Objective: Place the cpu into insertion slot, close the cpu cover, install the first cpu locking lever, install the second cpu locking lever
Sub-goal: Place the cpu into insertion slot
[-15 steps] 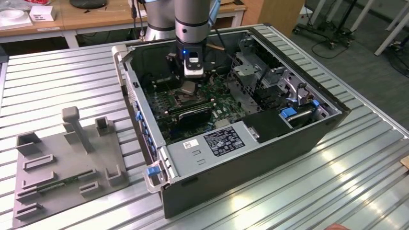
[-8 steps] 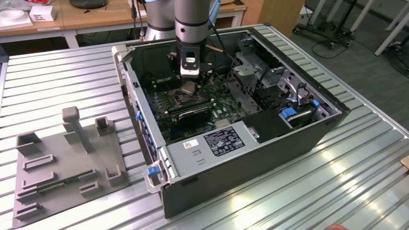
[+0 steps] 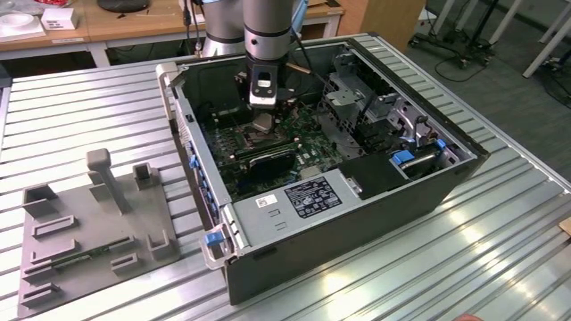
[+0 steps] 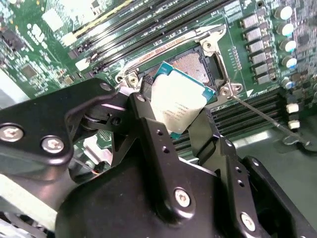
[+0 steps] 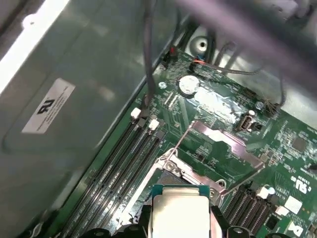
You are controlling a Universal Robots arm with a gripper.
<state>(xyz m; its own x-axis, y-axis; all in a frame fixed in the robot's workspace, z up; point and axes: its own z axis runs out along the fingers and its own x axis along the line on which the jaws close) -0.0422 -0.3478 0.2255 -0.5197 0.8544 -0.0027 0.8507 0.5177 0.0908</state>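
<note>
The gripper pinches the cpu just above the insertion slot, at 11 o'clock within the exterior view's computer case.

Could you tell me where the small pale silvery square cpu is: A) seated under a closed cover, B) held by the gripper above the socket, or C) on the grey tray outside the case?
B: in the second wrist view the black gripper clamps the small silvery square cpu over the metal-rimmed insertion slot, its contacts bare.
</note>
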